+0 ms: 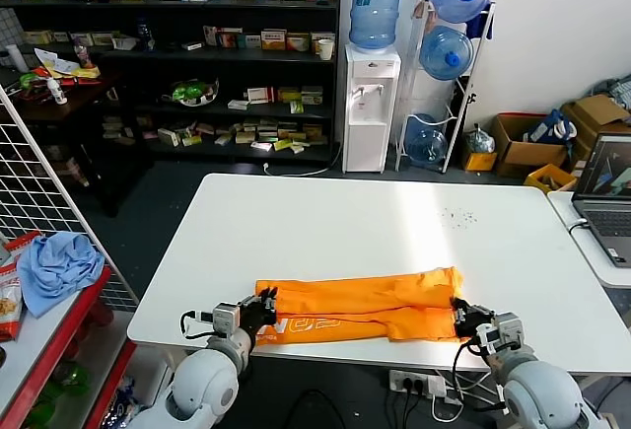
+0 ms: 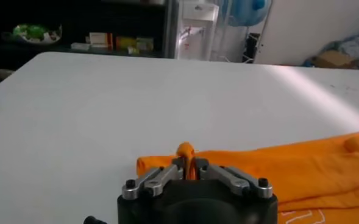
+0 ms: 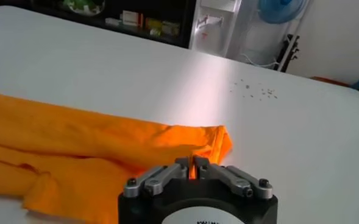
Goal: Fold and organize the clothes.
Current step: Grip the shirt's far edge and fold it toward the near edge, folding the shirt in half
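Observation:
The clothes are one bright orange T-shirt (image 1: 365,306), folded into a long band near the front edge of the white table (image 1: 345,222), pale lettering showing at its left front. My left gripper (image 1: 264,308) is at the band's left end, its jaws nearly together with a pinch of orange cloth (image 2: 186,150) sticking up between them. At the band's right end, my right gripper (image 1: 463,316) also holds its jaws close on a fold of the shirt (image 3: 75,140). The wrist views show the left gripper (image 2: 190,165) and the right gripper (image 3: 192,164) each with orange cloth in the narrow gap.
A light blue cloth (image 1: 57,266) lies on a red rack beside the table's left. A laptop (image 1: 606,192) sits on a second table at the right. A water dispenser (image 1: 373,104) and stocked shelves stand behind the table.

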You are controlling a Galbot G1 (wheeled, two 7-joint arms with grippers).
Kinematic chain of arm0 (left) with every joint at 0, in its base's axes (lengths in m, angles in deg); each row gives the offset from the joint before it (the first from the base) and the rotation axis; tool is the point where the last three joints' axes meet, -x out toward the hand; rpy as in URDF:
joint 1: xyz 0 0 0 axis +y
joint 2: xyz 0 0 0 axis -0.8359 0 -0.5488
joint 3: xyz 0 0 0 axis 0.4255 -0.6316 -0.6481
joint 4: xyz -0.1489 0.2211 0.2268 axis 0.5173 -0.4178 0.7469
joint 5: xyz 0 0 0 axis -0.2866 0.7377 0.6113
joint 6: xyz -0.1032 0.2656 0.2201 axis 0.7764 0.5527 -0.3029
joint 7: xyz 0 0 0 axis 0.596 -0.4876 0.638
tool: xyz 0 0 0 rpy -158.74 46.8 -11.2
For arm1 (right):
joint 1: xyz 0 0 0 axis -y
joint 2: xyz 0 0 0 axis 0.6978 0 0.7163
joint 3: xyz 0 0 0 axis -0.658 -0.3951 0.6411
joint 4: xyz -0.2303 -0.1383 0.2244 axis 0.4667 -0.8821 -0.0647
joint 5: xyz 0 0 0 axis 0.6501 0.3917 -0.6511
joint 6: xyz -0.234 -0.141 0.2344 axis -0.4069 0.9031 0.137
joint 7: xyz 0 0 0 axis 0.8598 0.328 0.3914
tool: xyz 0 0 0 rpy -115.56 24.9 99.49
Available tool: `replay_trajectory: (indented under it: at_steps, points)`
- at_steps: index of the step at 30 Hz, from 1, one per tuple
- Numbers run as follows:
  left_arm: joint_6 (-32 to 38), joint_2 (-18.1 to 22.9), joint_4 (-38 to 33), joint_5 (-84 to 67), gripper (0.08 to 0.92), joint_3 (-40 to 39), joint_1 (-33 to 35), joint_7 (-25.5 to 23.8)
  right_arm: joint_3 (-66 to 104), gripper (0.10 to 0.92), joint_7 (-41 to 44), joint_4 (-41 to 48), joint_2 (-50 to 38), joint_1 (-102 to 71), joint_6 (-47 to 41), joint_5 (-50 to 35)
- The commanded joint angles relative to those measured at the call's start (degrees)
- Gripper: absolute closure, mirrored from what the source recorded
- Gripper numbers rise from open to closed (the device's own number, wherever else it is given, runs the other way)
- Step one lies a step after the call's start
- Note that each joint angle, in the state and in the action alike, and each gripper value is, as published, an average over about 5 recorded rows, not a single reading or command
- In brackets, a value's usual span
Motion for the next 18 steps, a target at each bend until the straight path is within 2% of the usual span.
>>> replay_trajectory:
  at_steps: [1,13,18]
  points:
    - [0.48,-1.00,-2.78,3.85,0.666,1.44,3.85,-0.54,0.85,0.689,-0.56,-2.57,-0.26,-3.12,-0.95,0.41]
    - [-1.76,1.18,1.25,-5.52,0.320,2.49,3.06,0.98,0.29,0.334,-1.02,-2.68,0.19,-2.52,-0.99,-0.01]
    - [-2.66,1.51,2.71,-6.88,0.204,2.48,2.67,0.79,0.46,0.224,-1.04,-3.00,0.23,-2.80,-0.94,-0.08]
